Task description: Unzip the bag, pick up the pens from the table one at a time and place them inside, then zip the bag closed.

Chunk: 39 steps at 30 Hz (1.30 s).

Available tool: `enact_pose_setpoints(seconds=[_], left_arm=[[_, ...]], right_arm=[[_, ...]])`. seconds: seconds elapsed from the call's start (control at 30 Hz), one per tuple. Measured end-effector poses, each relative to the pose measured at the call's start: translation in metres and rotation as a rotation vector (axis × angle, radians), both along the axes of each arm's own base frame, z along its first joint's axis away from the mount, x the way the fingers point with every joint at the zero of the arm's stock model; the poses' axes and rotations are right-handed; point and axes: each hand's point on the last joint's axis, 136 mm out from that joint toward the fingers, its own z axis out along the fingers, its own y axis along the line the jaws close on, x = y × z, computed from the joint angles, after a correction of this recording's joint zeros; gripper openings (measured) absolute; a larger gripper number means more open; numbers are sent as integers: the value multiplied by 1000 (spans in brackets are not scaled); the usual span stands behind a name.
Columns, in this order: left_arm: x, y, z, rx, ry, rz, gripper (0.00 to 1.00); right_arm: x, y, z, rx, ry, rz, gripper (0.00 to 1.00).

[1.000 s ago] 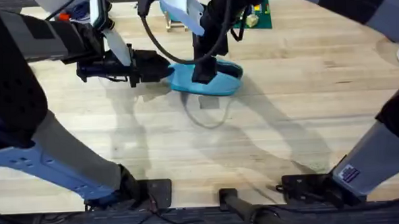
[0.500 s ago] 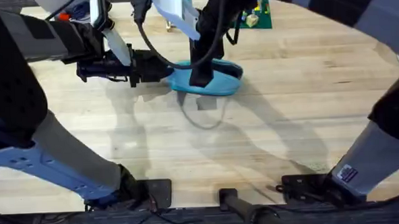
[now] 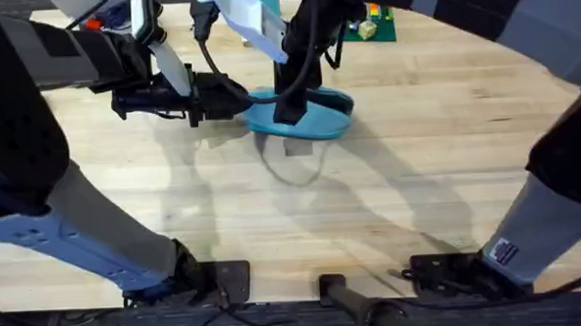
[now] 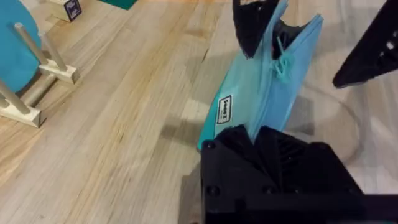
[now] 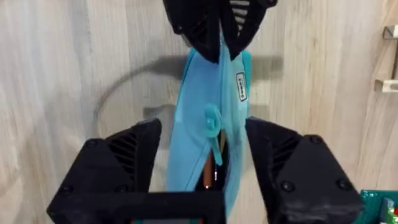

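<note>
Overhead: left gripper (image 3: 241, 104) pinching bag (image 3: 313, 118) end; right gripper (image 5: 205, 146) hanging spread over zipper pull (image 5: 212, 119), touching nothing.

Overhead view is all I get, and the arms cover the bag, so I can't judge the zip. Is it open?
Observer: Partly. In the right wrist view the zipper pull sits partway along the bag, with a dark gap on the side nearer the right gripper.
Operator: Is the right gripper holding the pull?
Observer: No, it stands open, one finger on either side of the bag.
Operator: And the left arm?
Observer: The left gripper is shut on the bag's other end.
</note>
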Motion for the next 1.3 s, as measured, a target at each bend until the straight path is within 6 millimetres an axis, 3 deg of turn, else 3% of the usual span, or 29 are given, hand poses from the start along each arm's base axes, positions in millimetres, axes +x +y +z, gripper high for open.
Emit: enact_pose_setpoints(seconds=[0.5, 0.63, 0.73, 0.87, 0.97, 1.3], left_arm=[[0, 0, 0, 0, 0, 0, 39], [0, 0, 0, 0, 0, 0, 39], [0, 0, 0, 0, 1, 0, 39], [0, 0, 0, 0, 1, 0, 39], [0, 0, 0, -1, 3, 1, 39], [0, 0, 0, -1, 4, 1, 38]], right_arm=[[6, 2, 1, 3, -28, -4, 607], [7, 1, -2, -7, -27, -6, 481], [8, 0, -4, -13, -28, -11, 316], [9, 0, -4, -15, -31, -14, 244], [9, 1, -4, -15, -33, -20, 54], [9, 1, -4, -14, -33, -20, 32]])
